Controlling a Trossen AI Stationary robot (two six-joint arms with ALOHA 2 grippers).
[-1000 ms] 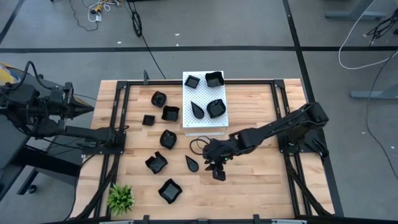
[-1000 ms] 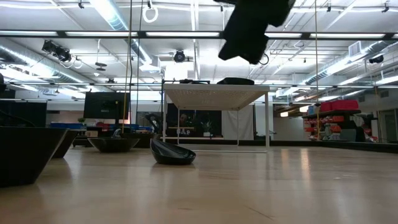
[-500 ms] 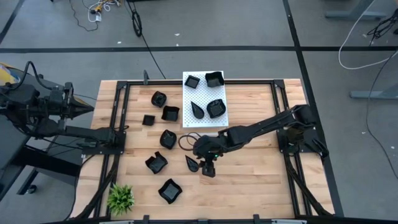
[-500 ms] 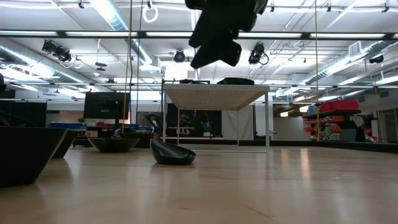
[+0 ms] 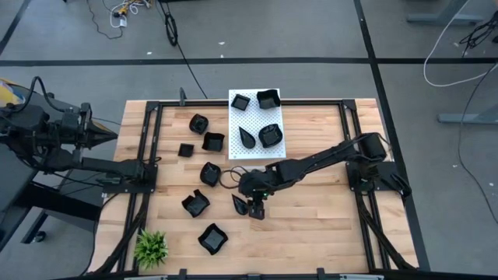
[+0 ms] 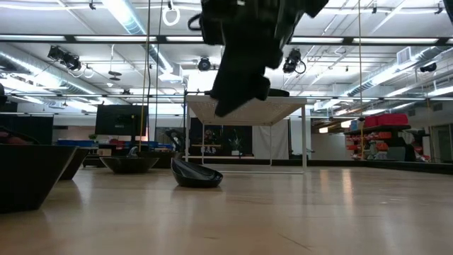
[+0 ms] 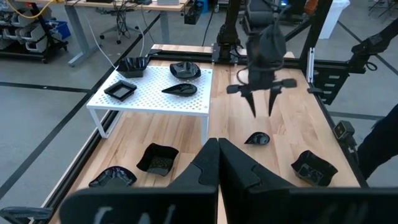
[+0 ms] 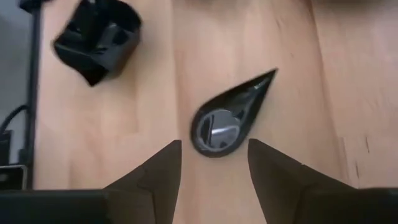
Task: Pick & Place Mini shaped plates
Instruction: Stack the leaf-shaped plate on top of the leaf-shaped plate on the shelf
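Right gripper (image 5: 255, 208), fingers half open and holding nothing, hangs above the teardrop plate (image 5: 240, 204), at seven o'clock from the white board (image 5: 257, 155), apparently aligning to grasp; left gripper (image 7: 217, 165) waits closed, empty.

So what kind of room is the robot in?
Probably a robotics lab or workshop. The wooden table sits in a black metal frame on a bare grey floor with loose cables. The low view shows a big hall with strip lights and exposed ceiling pipes.
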